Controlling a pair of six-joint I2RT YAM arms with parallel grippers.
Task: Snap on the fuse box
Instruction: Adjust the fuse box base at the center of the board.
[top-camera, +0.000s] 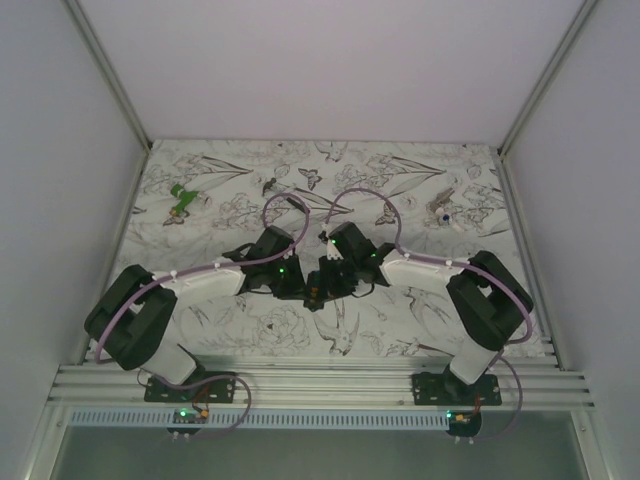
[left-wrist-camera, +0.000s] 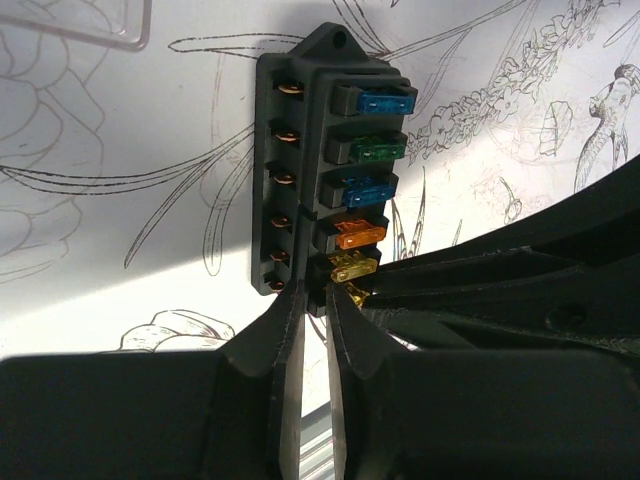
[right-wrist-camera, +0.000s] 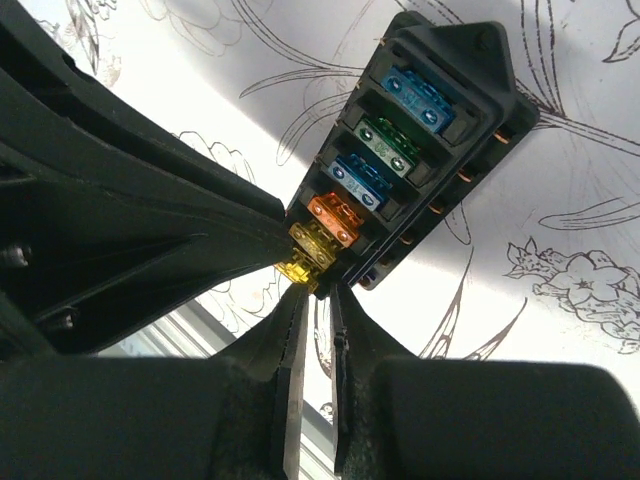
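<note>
left gripper (left-wrist-camera: 312, 293) clamped on the bottom edge of the fuse box (left-wrist-camera: 325, 150). right gripper (right-wrist-camera: 318, 293) pinches the same end, beside the yellow fuse (right-wrist-camera: 311, 254). box sits between both arms, over mid table (top-camera: 250, 330).

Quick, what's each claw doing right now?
Left claw: closed, pinching the fuse box at its end.
Right claw: closed on the same fuse box.

Floral-print table (top-camera: 250, 332) with green piece (top-camera: 181, 200) far left
</note>
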